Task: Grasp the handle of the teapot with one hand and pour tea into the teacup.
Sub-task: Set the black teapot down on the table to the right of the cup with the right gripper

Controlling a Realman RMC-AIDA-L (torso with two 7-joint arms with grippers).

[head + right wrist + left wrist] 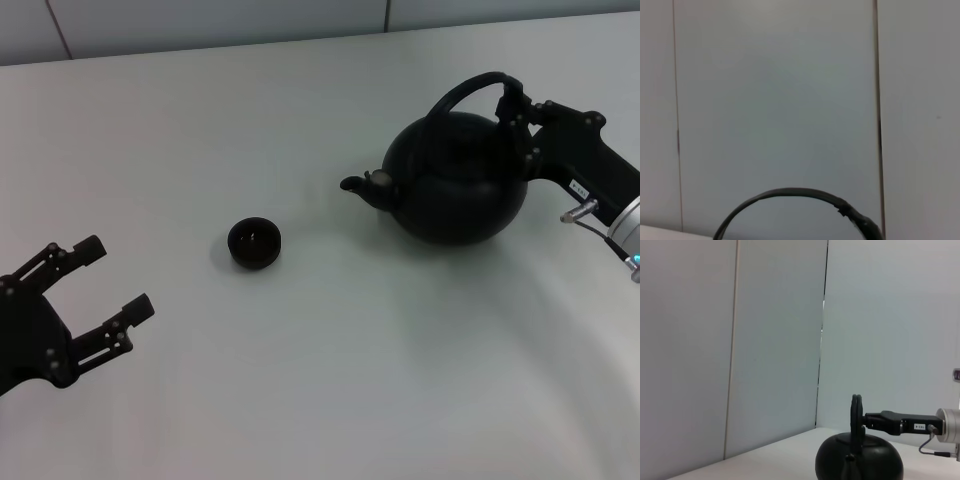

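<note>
Left claw (105, 287) gapes above white table (330, 380); right claw (517, 110) clamps handle (470, 92), pale wall panels (775, 340) behind.

bare lab or test room, plain white tabletop (300, 380), blank pale wall panels (775, 340) with vertical seams

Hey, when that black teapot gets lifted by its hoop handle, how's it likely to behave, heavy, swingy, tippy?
Probably heavy for its size: the teapot is a big, squat, matte-black pot. It may swing or tilt spout-down, since the right gripper meets the handle off-centre, on the side away from the spout. The arched hoop looks rigid, so it shouldn't flex.
</note>
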